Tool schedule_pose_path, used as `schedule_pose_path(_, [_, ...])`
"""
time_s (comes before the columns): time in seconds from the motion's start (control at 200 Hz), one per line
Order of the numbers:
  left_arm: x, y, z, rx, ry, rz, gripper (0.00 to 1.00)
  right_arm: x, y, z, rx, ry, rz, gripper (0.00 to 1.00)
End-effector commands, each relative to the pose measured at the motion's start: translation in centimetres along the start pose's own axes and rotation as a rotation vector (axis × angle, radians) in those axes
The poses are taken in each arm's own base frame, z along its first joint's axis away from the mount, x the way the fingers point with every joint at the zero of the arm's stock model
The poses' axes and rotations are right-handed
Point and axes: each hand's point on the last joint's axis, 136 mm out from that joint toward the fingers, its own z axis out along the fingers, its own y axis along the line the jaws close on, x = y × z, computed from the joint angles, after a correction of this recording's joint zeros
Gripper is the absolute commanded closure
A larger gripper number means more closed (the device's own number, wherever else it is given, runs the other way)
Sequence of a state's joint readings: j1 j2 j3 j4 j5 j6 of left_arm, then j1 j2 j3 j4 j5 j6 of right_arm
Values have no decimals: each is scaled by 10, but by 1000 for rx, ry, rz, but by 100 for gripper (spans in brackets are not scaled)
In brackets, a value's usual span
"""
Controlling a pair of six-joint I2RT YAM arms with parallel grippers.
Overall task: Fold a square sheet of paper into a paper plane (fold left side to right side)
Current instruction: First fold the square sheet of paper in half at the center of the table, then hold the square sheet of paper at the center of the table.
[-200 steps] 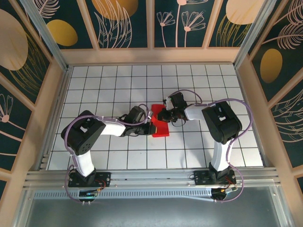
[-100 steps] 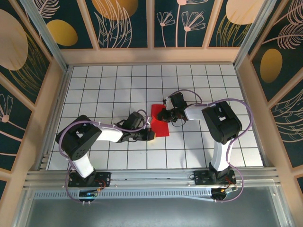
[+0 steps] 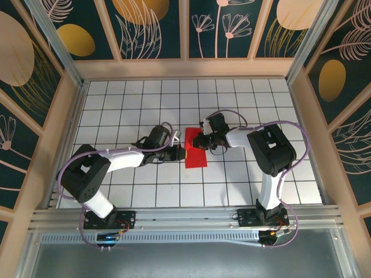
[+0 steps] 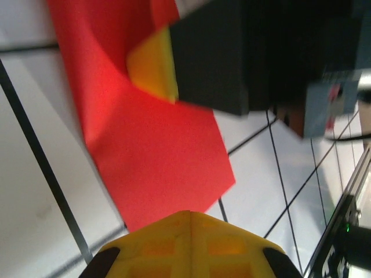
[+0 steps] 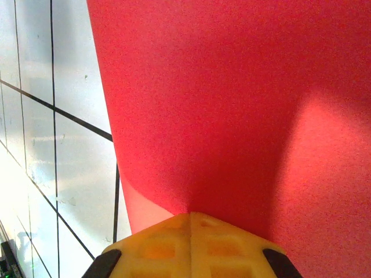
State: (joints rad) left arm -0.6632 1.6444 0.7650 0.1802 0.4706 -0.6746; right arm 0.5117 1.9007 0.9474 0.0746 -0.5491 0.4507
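The square sheet of paper (image 3: 196, 157) is bright red and lies folded into a narrow upright rectangle on the white grid table (image 3: 127, 110). My left gripper (image 3: 180, 153) is shut and hovers at the paper's left edge, about halfway along it. In the left wrist view its yellow fingertips (image 4: 190, 223) are closed just short of the paper (image 4: 156, 156). My right gripper (image 3: 199, 141) is shut, its tips pressed down on the upper part of the sheet. The right wrist view has those closed yellow tips (image 5: 190, 223) against the red paper (image 5: 232, 87). No paper plane shape can be seen.
Wooden walls (image 3: 185, 68) enclose the table on three sides. A metal rail (image 3: 185, 217) carrying both arm bases runs along the near edge. The right arm's black wrist body (image 4: 261, 52) hangs low over the paper's far end.
The left arm's elbow has swung out to the left, and its gripper has lifted at the paper's left edge. The paper now lies flatter. The right arm has stayed put.
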Motion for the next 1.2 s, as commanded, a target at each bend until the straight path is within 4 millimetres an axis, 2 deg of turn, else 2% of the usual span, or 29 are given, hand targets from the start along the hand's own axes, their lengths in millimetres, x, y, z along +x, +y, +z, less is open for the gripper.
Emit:
schedule_pose_path(0.0, [-10,1,10,-15,25,14,100,31,-34,7,141,83,52,100])
schedule_pose_path(0.17, [-16,22,37,-83,63,-6,100,32,-32,8,136,83,50,100])
schedule_pose_path(0.3, [-11,32,51,-95,91,-37,100,33,-30,9,131,85,49,100])
schedule_pose_path(0.425, [-7,40,54,-113,100,-49,100,31,-26,8,120,75,47,100])
schedule_pose_path(0.585, [2,50,55,-141,120,-64,100,20,-7,4,61,47,35,100])
schedule_pose_path(0.741, [8,55,54,-149,123,-84,100,-3,17,-13,29,-18,-9,100])
schedule_pose_path(0.836, [8,55,54,-148,121,-91,100,-8,25,-26,29,-48,-27,100])
schedule_pose_path(0.936, [7,56,53,-159,117,-84,100,1,28,-38,30,-51,-30,100])
schedule_pose_path(1.041, [6,56,53,-165,115,-82,100,20,26,-45,16,-36,-8,100])
schedule_pose_path(1.196, [3,53,51,-159,108,-84,100,50,29,-39,-21,10,16,100])
